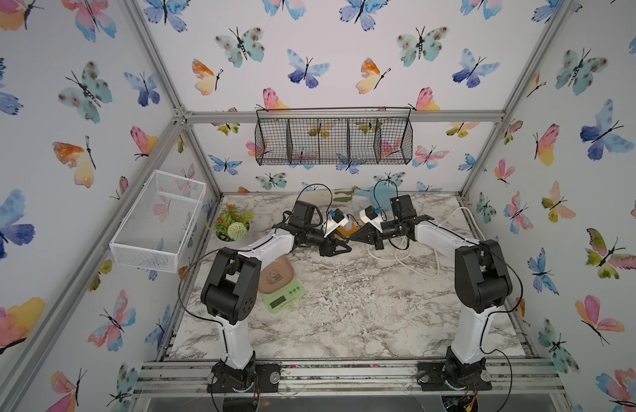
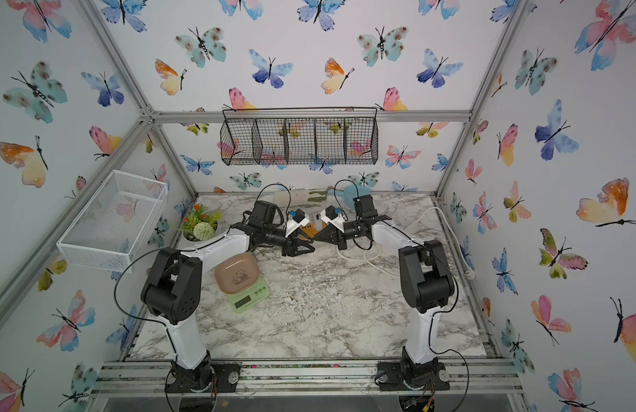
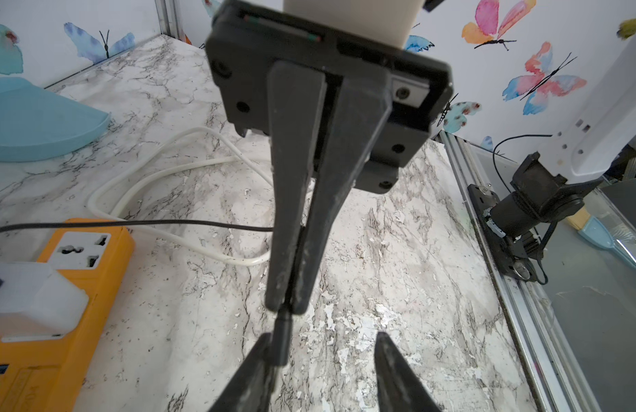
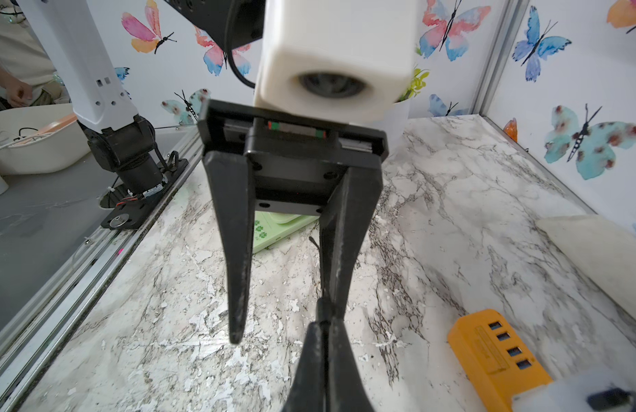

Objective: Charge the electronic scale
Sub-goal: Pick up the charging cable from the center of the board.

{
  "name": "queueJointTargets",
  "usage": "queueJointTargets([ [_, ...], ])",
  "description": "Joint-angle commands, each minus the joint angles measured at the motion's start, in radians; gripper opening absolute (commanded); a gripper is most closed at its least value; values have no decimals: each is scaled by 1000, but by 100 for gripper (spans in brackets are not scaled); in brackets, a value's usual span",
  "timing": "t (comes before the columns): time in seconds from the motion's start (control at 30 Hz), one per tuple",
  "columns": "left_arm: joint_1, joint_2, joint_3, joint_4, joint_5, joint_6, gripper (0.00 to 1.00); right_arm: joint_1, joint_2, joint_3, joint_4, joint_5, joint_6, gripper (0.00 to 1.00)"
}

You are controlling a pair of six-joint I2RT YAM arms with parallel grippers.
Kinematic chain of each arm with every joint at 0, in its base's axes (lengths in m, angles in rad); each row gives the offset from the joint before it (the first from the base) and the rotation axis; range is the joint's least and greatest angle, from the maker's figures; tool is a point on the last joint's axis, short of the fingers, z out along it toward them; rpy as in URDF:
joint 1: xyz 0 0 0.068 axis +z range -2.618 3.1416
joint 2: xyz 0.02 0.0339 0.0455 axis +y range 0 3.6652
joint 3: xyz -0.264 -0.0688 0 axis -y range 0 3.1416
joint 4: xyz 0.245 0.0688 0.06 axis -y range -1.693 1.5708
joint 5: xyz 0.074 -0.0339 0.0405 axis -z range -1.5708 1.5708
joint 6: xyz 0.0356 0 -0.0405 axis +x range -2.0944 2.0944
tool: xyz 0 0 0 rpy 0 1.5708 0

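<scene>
Mid-frame in a top view, the right hand (image 1: pixel 354 238) is clamped on a black plug (image 3: pixel 282 335). The left hand (image 1: pixel 347 248) stands narrowly parted around it.

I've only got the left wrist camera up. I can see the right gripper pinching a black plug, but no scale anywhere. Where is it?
Observer: In both top views the electronic scale sits on the left side of the marble table, beside the elbow of the left arm.
Operator: Anything on it?
Observer: No, its panda platter is bare.
Operator: Which way does its display face?
Observer: The display faces the table's front edge, away from the right gripper and its black plug.
</scene>
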State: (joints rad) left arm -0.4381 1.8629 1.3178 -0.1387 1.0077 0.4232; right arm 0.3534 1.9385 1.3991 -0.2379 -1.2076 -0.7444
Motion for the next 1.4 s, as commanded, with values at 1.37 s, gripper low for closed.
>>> queueJointTargets([
  [1.37, 16, -90, -37, 72, 37, -27, 7, 5, -23, 67, -203, -52, -137, 24],
])
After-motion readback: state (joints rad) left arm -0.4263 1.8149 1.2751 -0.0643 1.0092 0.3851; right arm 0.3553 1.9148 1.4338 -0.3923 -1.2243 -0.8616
